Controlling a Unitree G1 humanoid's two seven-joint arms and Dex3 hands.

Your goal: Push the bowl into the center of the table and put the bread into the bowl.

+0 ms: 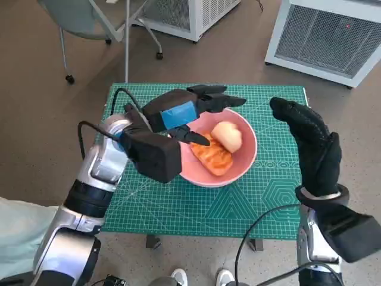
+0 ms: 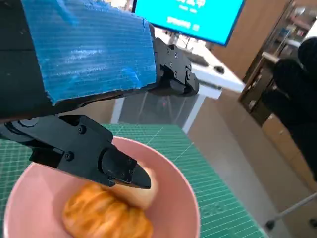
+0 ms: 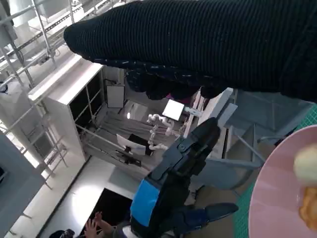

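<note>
Sitting near the middle of the green mat (image 1: 178,202), the pink bowl (image 1: 244,164) holds the bread (image 1: 212,156), an orange-brown piece lying against a paler round roll (image 1: 228,136) on the bowl's far side. In the left wrist view the bread (image 2: 106,215) lies low in the bowl (image 2: 185,198) with the roll (image 2: 143,191) just behind it.

The left hand (image 1: 184,113) hangs over the bowl's left rim, blue tape up, fingers (image 1: 223,101) spread and reaching across the far rim, one lower finger (image 1: 193,138) pointing at the bread. It holds nothing; the fingertip (image 2: 131,176) is well above the roll, not touching it.

The right hand (image 1: 312,149) stands upright to the right of the bowl, apart from it, gloved fingers together and roughly straight, empty.

The mat covers the table (image 1: 149,239). Beyond it stand a chair (image 1: 89,24) and white cabinets (image 1: 327,36) on the brown floor. White shoes (image 1: 199,277) show at the near edge.
</note>
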